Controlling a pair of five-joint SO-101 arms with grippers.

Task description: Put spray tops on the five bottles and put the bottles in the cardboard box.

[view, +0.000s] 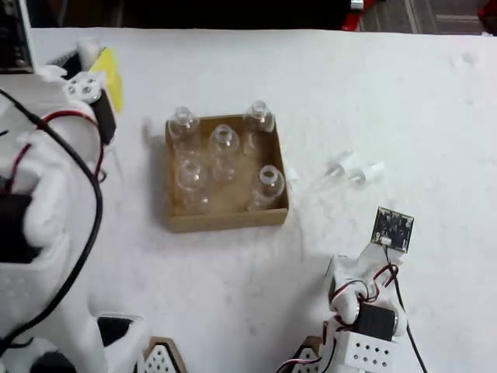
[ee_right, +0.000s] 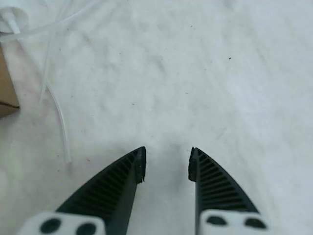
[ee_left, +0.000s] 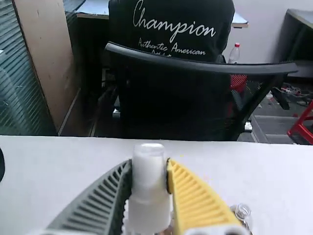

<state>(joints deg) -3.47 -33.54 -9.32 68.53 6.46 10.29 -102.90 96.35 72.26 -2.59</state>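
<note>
I see the box (view: 225, 219) in the middle of the table (view: 404, 93), with five bottles (view: 224, 144) standing inside it. Three spray tops (view: 353, 171) lie on the table just right of the box. Off to the box's left, my left gripper (ee_left: 149, 164) pinches a fourth spray top (ee_left: 148, 196). My right gripper (ee_right: 166, 164) hangs over the table, nearer to me than the three loose tops.
</note>
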